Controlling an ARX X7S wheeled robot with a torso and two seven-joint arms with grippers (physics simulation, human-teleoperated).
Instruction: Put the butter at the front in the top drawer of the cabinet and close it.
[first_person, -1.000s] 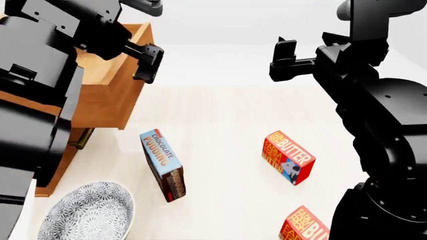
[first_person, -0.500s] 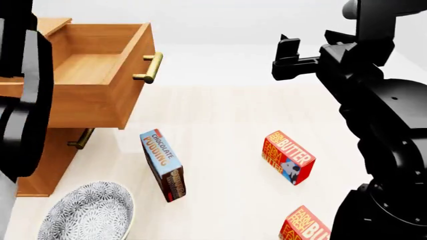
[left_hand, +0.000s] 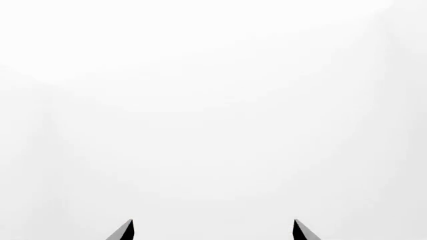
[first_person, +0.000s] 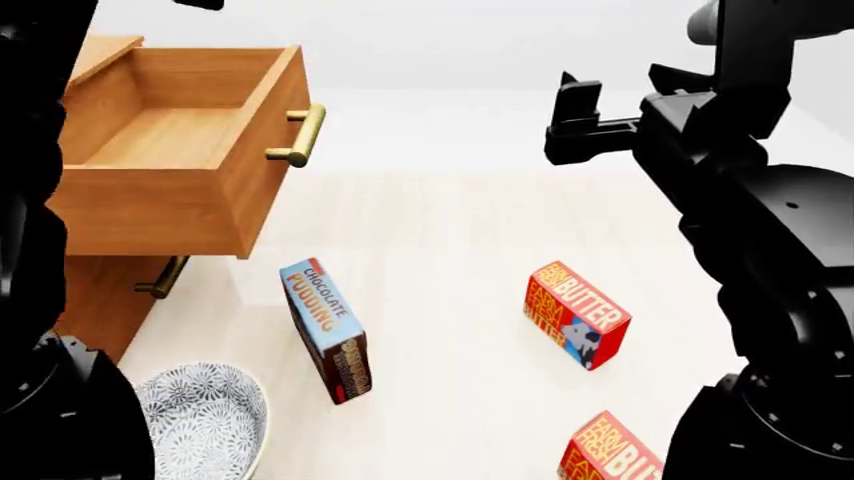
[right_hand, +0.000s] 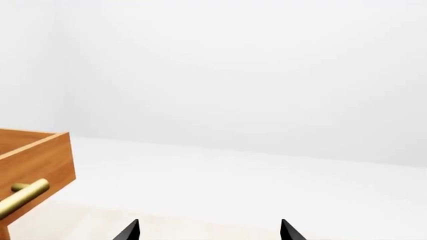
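Two butter boxes on the pale floor. Front one (first_person: 609, 452) at the bottom edge of the head view, cropped by the frame and partly behind the right arm; lying flat, "FARM FRESH BUTTER" face up. Second butter (first_person: 577, 315) further back, well apart from the first, lying at an angle, blue-and-white picture on its near end. Neither touched by anything.

One blue chocolate pudding box (first_person: 324, 331) left of the second butter, standing on a long edge, lettered face tilted up. One patterned bowl (first_person: 214, 425) at lower left, partly behind the left arm.

One cabinet (first_person: 94, 300), left side. Top drawer (first_person: 187, 170) pulled fully out, inside bare wood, brass bar handle (first_person: 300, 135) on its front. One lower handle (first_person: 163, 277) visible under the drawer's overhang; rest of the cabinet front hidden.

Right gripper (first_person: 577, 118) raised in free air, well above and behind the butter boxes, holding nothing. In the right wrist view, two dark fingertips (right_hand: 130, 231) spaced wide: jaws apart. Drawer corner and handle at the edge of that view.

Left gripper (left_hand: 212, 231): out of the head view, only black arm links down the left edge. Left wrist view shows two fingertips (left_hand: 125, 231) against blank white, jaws apart, nothing between.
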